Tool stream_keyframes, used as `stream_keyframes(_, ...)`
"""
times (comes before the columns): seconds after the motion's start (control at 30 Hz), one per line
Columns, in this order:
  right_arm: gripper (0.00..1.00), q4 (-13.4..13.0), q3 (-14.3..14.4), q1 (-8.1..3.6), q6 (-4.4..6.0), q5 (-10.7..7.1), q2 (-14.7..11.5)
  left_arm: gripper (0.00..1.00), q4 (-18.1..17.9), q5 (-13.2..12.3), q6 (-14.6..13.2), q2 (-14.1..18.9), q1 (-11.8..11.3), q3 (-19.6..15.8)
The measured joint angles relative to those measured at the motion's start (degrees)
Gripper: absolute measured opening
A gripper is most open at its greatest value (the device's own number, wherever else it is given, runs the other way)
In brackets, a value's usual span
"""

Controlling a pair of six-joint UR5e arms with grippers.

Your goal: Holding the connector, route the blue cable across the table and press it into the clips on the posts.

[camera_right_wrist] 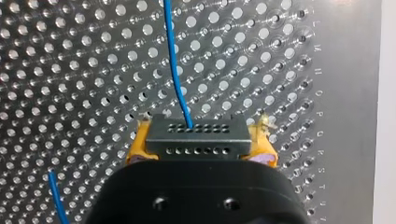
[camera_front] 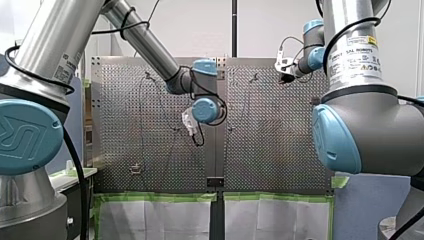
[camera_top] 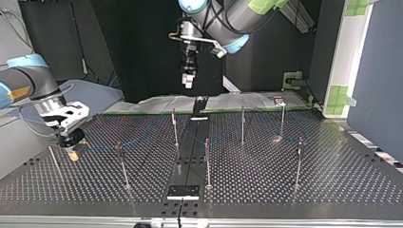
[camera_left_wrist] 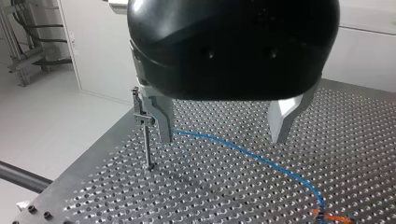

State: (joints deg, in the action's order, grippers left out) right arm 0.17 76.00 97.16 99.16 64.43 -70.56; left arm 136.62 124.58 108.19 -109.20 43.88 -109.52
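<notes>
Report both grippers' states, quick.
Left gripper: open, holding nothing.
Right gripper: closed on the connector, blue cable trailing from it.

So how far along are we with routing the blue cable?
Done: my right hand is shut on the connector, the blue cable running out of it. In hand: the cable curves loosely over the table beside a post, my left hand open above it. Left: pressing it into the posts' clips; I cannot tell whether any clip holds it yet.
</notes>
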Motion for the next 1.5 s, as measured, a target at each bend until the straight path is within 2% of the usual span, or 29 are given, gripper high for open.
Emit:
stream_keyframes(0.87, 0.00, -0.01, 0.00, -0.25, 0.17, 0.00, 0.09, 1.00, -12.44, 0.00, 0.00, -0.01, 0.00, -12.44)
stream_keyframes(1.17, 0.00, 0.00, 0.01, -0.11, -0.11, 0.24, 0.10, 1.00, -16.71, 0.00, 0.00, 0.00, 0.00, -16.72)
stream_keyframes(1.5, 0.00, 0.00, 0.07, -0.41, -0.26, 0.43, 0.10, 1.00, -19.50, 0.00, 0.00, 0.00, 0.00, -19.51)
